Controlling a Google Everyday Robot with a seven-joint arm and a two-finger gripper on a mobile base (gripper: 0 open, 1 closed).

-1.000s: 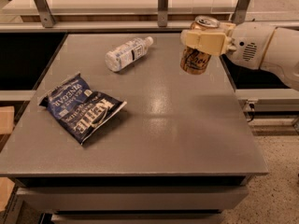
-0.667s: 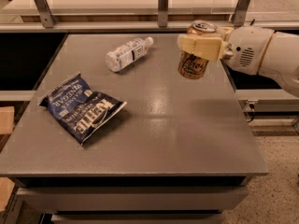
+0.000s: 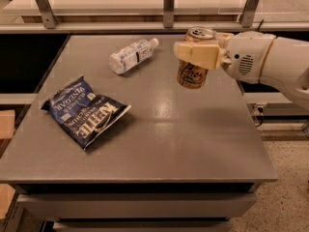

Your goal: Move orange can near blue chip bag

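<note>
The orange can (image 3: 192,74) is upright and held above the grey table (image 3: 193,144), right of the table's middle. My gripper (image 3: 197,53) comes in from the right on a white arm and is shut on the can's upper half. The blue chip bag (image 3: 83,111) lies flat on the left part of the table, well apart from the can and to its lower left.
A clear plastic bottle (image 3: 131,55) with a white label lies on its side at the back of the table, left of the can. A shelf with metal posts (image 3: 168,4) runs behind the table. Floor shows at the right.
My gripper has carried the can to the left, toward the table's middle. The bag and bottle have not moved.
</note>
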